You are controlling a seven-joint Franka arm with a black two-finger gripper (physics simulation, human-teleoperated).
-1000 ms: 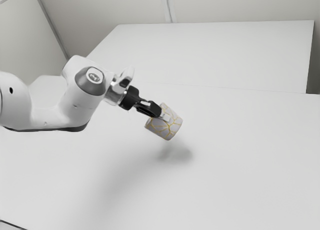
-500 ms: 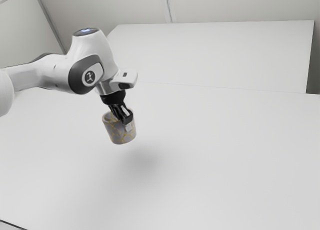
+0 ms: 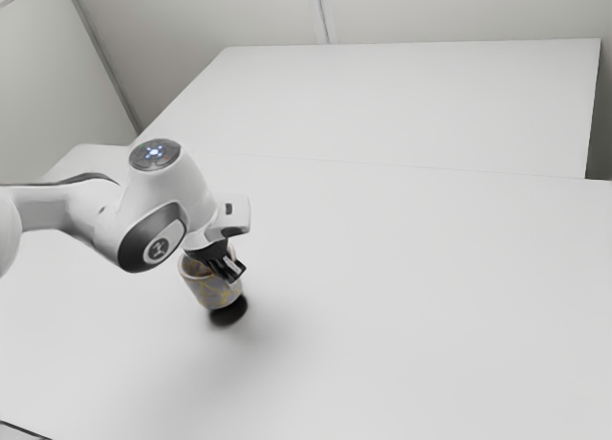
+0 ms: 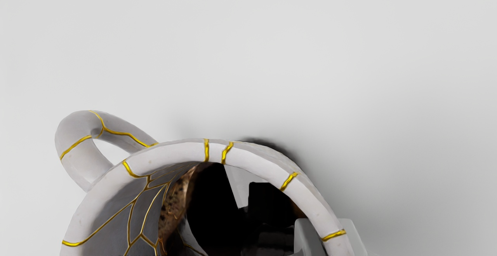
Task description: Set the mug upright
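Exterior view shows you the arm [image 3: 177,187] entering from nine o'clock, and its gripper [image 3: 231,272] pointing down at the mug [image 3: 212,289]. From the middle of this view, the mug is near eight o'clock, above the table [image 3: 411,277] or on it; I cannot tell you if the base touches. Its mouth is up, but the body looks leaning a little, with the mouth toward eleven o'clock. A dark shadow [image 3: 229,314] lies just beside the base, at five o'clock from the mug, and the gripper is at the mug's one o'clock side.

You can see in the wrist view that the jaws are closed over the mug's wall: one finger is inside the mouth, the other is outside, and the rim [image 4: 174,151] passes between them. Please take the fingers [image 4: 353,229] as twelve o'clock on the rim; then you find the handle [image 4: 75,147] near eight o'clock, well apart from them. The mug is whitish, with gold lines [image 4: 284,181] on the rim, on the handle and inside. Deeper in, you see brown and black areas, but I cannot say if this is a drink.

In the exterior view, pale walls [image 3: 182,48] stand behind, toward twelve o'clock.
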